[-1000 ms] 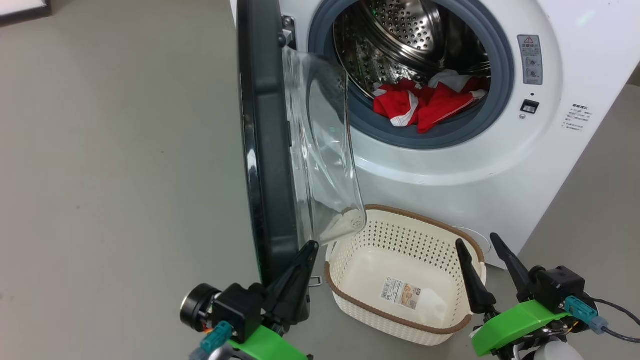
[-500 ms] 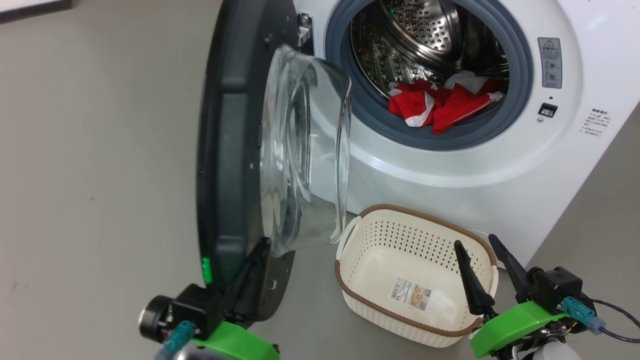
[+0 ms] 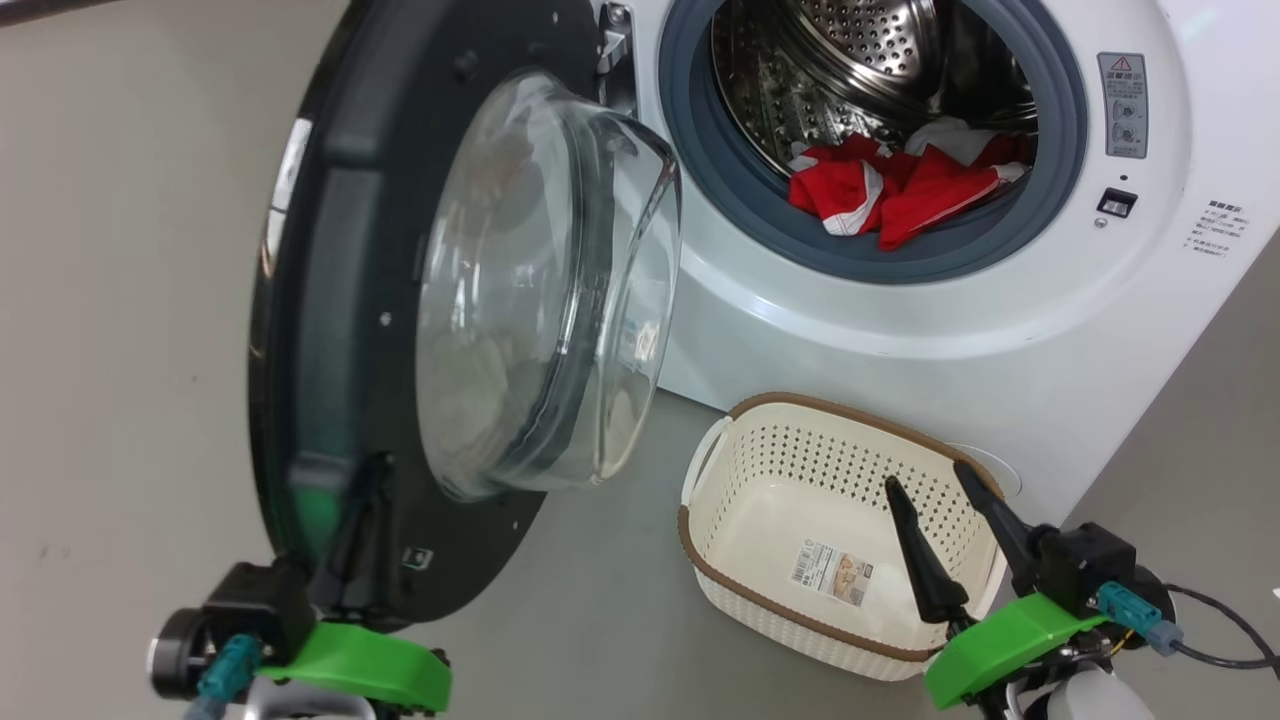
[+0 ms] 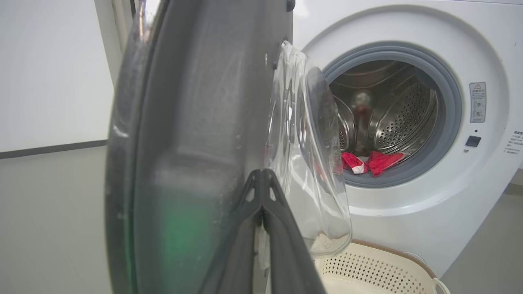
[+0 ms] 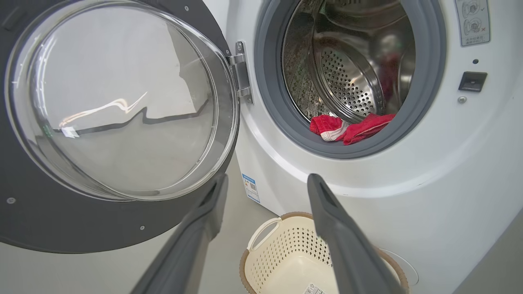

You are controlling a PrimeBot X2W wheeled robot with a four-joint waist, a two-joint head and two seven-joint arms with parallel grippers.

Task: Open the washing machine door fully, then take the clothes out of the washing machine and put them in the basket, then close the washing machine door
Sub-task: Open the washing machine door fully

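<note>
The washing machine point(image 3: 900, 330) stands white at the upper right, its steel drum exposed. The washing machine door point(image 3: 330, 300) is swung wide to the left, its clear glass bowl point(image 3: 540, 290) bulging towards me. Red clothes point(image 3: 890, 190) with white trim lie at the drum's front lip, also seen as clothes point(image 5: 351, 126) in the right wrist view. The cream basket point(image 3: 760, 600) sits on the floor below the opening, with nothing but its label inside. My left gripper point(image 3: 368, 475) is shut, its tips against the door's lower inner rim point(image 4: 184, 143). My right gripper point(image 3: 928, 477) hangs open over the basket's right side.
Grey floor point(image 3: 130, 350) spreads to the left of the door and in front of the basket. The door hinge point(image 3: 612, 50) sits at the opening's left edge, the latch socket point(image 3: 1117, 203) at its right. A dark cable point(image 3: 1215, 640) trails from my right wrist.
The door has swung farther open to the left, with my shut left gripper moving left against its inner rim. The head view has shifted a little. The right gripper has barely moved.
</note>
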